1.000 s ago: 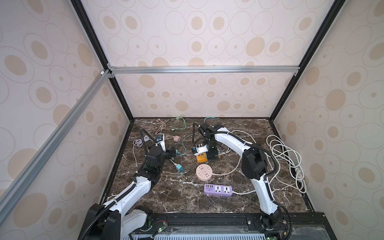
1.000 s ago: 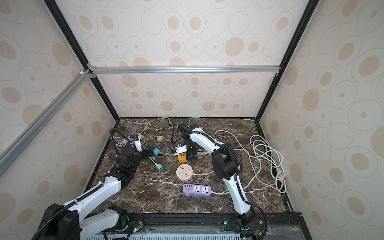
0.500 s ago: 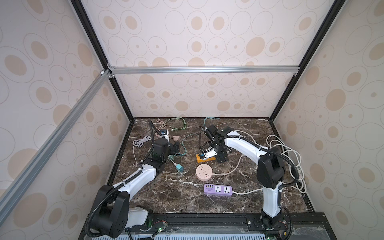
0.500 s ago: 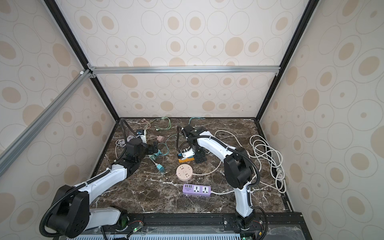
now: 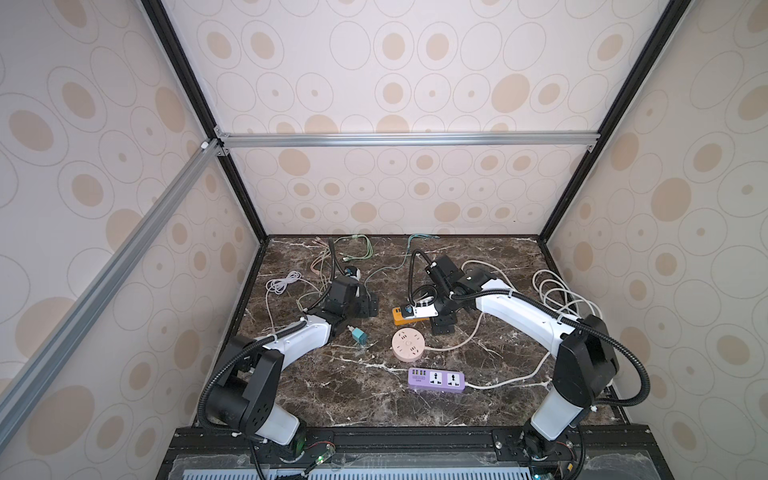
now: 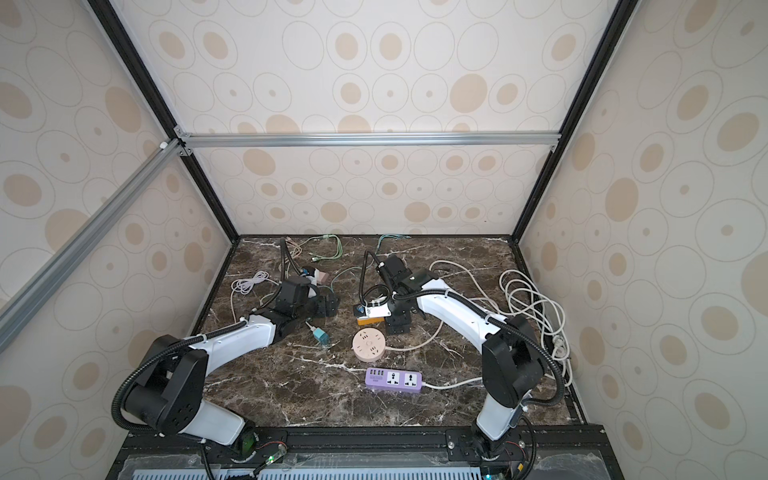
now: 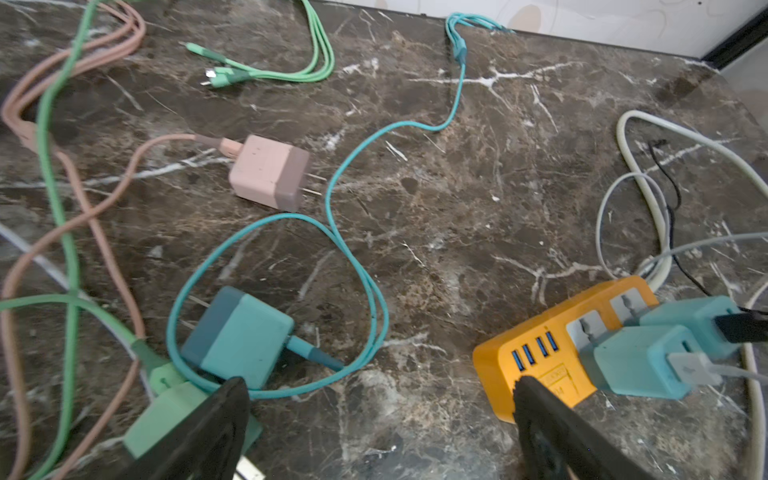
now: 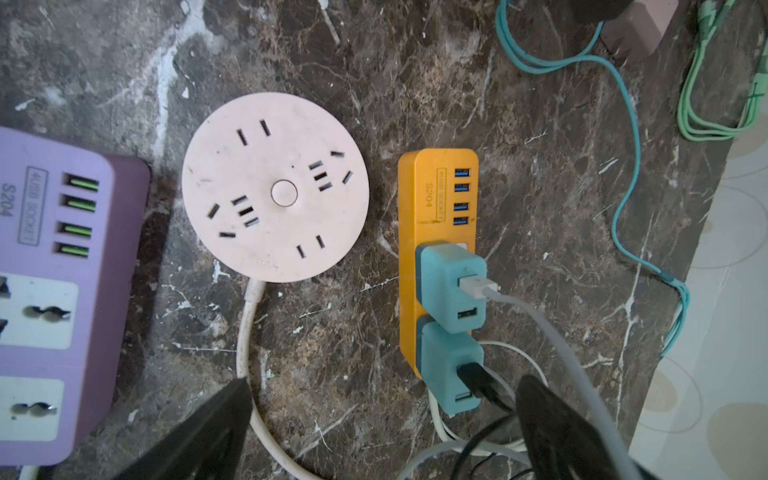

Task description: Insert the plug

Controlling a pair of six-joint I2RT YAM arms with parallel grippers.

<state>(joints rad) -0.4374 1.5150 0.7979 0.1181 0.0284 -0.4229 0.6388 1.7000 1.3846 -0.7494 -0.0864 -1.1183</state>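
While both arms reach toward the middle of the marble table, the left pincer stands wide with nothing between its jaws. In the left wrist view the teal plug lies loose on the table, prongs free, ringed by its own teal cable. It sits just beside one black fingertip, which overlaps a pale green plug; whether it touches either cannot be told. A pink plug lies farther off, also unplugged. The right pincer is likewise spread wide and holds nothing, hanging above the near end of the orange power strip. Two teal adapters are already seated in that strip. A round pink socket lies just beside the strip, and a purple power strip lies beyond it.
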